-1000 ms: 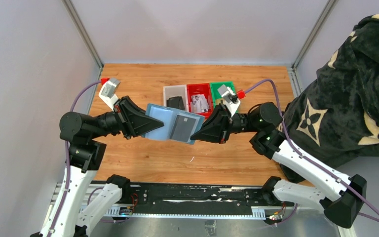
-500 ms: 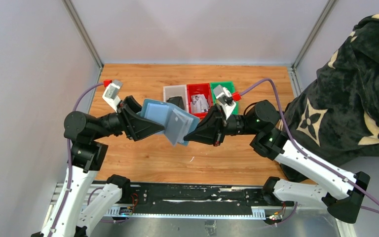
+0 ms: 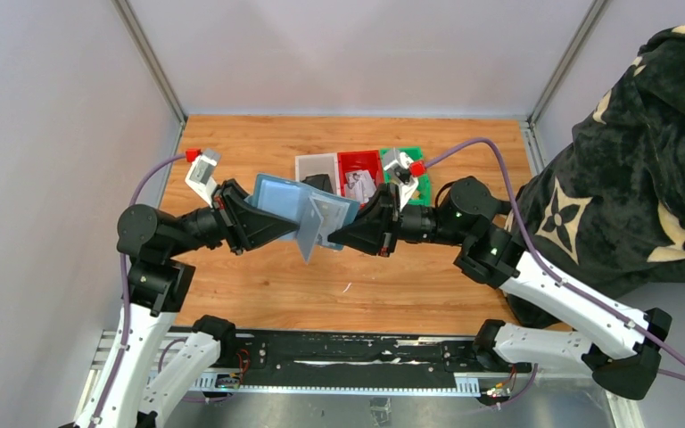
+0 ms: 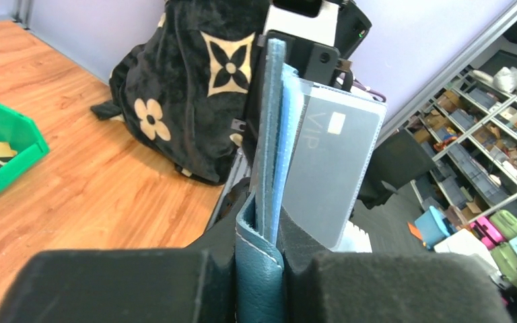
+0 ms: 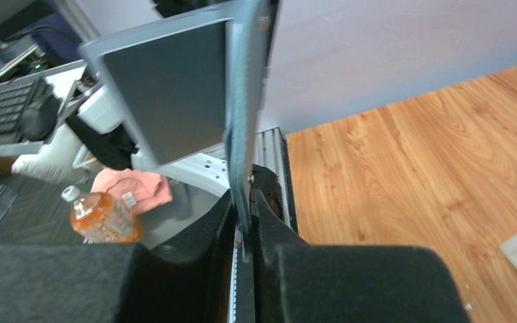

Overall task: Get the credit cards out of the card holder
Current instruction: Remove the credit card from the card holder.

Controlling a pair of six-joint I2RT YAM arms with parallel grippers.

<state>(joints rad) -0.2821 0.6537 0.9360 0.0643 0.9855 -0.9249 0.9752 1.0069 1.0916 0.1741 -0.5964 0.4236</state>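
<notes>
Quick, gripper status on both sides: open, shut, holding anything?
Left gripper: shut on one flap of the small teal-blue leather-like card holder.
Right gripper: shut on the card holder's other flap.

The card holder [image 3: 284, 194] hangs between the left gripper [image 3: 278, 223] and the right gripper [image 3: 346, 235], above the table [image 3: 259, 285]; a credit card [image 4: 330, 168] lies against its inner face; three bins [image 3: 359, 154] sit just behind both grippers

Plainly a robotics lab or workshop: a wooden tabletop [image 3: 259, 276] boxed in by pale panels [image 3: 357, 53] on metal posts [image 3: 147, 58] in the top view, cluttered storage racks [image 4: 491, 114] at the left wrist view's right (bright cases [image 4: 511, 235] beneath), a keyboard [image 5: 3, 108] at the right wrist view's upper left.
</notes>
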